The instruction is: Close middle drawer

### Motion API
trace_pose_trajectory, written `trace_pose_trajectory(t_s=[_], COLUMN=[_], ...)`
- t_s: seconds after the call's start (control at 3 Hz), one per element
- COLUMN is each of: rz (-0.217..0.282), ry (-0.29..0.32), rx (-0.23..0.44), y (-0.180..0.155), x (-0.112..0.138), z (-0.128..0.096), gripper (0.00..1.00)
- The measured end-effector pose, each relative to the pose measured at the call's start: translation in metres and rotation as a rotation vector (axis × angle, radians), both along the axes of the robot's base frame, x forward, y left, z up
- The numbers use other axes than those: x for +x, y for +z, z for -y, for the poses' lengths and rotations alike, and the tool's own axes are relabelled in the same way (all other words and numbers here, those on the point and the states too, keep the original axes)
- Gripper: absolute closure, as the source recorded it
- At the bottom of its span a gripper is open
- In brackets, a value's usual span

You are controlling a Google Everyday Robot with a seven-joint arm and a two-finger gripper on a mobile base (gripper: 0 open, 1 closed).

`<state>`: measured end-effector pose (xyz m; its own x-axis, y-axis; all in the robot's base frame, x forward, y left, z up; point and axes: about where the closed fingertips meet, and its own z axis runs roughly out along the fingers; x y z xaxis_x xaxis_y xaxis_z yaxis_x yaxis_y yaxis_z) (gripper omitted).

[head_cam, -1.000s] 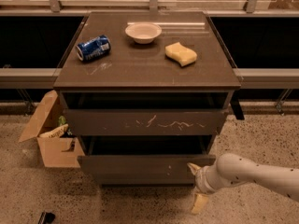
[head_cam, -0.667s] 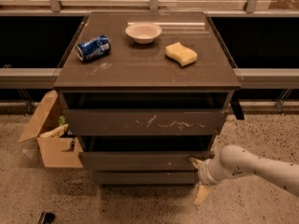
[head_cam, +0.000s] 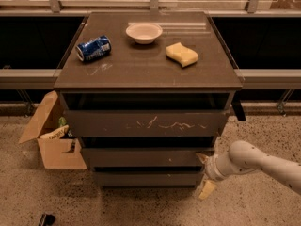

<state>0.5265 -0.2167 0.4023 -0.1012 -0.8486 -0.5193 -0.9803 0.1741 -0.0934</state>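
Claw (head_cam: pixel 202 174) beside plain, dark, smooth-fronted middle drawer (head_cam: pixel 141 157).

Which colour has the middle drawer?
Middle drawer: dark grey-brown, camera view. End effector at its right end.

The cabinet top (head_cam: pixel 141 74) is flat and dark brown, in the upper middle of the frame. A blue can (head_cam: pixel 93 48) lies on its side at the left. A small pale bowl (head_cam: pixel 144 32) sits near the back. A yellow sponge (head_cam: pixel 182 54) lies at the right. None of them touch. The gripper (head_cam: pixel 205 173) is at the lower right, fingers spread, by the right end of the middle drawer (head_cam: pixel 146 157).
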Motion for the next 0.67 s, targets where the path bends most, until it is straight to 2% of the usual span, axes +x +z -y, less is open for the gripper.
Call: trace_pose_trajectory(t_s=[0.33,0.67], rz=[-0.01,-0.025], ry=[-0.005,0.011], rx=[0.038,0.107], y=[0.002,0.006], x=[-0.012,-0.046], z=[0.009,0.019], gripper=[0.0,0.0])
